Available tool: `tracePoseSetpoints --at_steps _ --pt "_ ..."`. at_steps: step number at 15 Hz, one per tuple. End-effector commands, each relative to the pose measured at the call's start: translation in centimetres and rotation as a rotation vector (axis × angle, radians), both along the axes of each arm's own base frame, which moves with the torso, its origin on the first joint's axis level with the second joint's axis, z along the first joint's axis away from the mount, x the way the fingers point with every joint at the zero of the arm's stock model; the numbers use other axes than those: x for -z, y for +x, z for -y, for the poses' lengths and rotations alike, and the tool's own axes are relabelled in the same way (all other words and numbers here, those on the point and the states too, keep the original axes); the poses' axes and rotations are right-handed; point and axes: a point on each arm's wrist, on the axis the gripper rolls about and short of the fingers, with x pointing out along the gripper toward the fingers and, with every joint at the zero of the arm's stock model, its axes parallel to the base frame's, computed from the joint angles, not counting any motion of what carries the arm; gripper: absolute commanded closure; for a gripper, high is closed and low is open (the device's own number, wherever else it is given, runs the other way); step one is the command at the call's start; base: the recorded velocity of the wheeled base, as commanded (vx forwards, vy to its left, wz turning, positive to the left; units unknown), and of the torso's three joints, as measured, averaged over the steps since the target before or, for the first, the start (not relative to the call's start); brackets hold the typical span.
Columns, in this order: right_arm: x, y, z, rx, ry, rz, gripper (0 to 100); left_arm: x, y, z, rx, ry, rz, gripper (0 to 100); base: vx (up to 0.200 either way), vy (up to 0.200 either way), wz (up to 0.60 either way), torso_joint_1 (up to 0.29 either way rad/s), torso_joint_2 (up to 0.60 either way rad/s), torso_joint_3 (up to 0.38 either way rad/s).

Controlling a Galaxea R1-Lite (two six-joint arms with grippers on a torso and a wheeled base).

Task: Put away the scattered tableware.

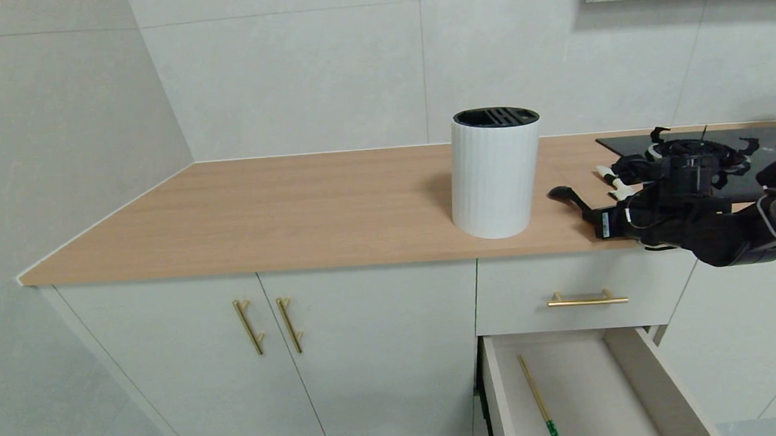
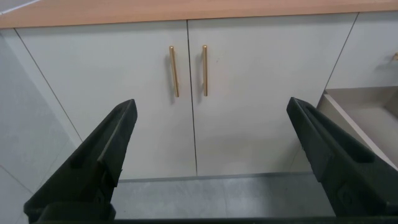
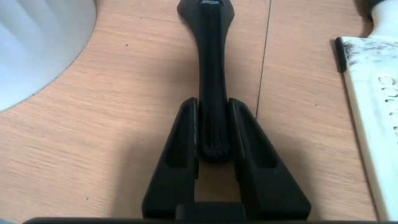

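A black utensil lies on the wooden counter, just right of the white ribbed holder with a black slotted top. My right gripper is at the counter's front edge, shut on the utensil's ridged black handle; the two fingers of that gripper press on either side of it. A white knife lies beside it on the counter. A single chopstick rests in the open lower drawer. My left gripper hangs low and open, facing the cabinet doors.
A black stove top with burner grates sits at the counter's right end, behind my right arm. The holder's white wall stands close to the held handle. A shut drawer with a brass handle is above the open one.
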Motion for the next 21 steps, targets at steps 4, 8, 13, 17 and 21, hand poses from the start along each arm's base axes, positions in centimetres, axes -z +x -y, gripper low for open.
tracePoseSetpoints --at_steps 4,8,13,17,21 --pt "-1.0 -0.5 0.0 -0.001 0.001 0.008 100 0.0 0.0 0.0 0.000 0.000 0.000 0 0.000 0.000 0.00 0.000 0.00 0.000" --pt "-4.9 -3.1 -0.5 0.011 0.071 -0.053 100 0.0 0.0 0.0 0.000 0.000 0.000 0 0.000 0.000 0.00 0.000 0.00 0.000" --pt "-10.6 -8.4 -0.6 0.057 0.203 -0.124 100 0.0 0.0 0.0 0.000 0.000 0.000 0 0.000 0.000 0.00 0.000 0.00 0.000" --pt "-11.1 -13.3 -0.7 0.075 0.250 -0.238 100 0.0 0.0 0.0 0.000 0.000 0.000 0 0.000 0.000 0.00 0.000 0.00 0.000" --pt "-8.3 -17.4 -0.5 0.064 0.192 -0.331 100 0.0 0.0 0.0 0.000 0.000 0.000 0 0.000 0.000 0.00 0.000 0.00 0.000"
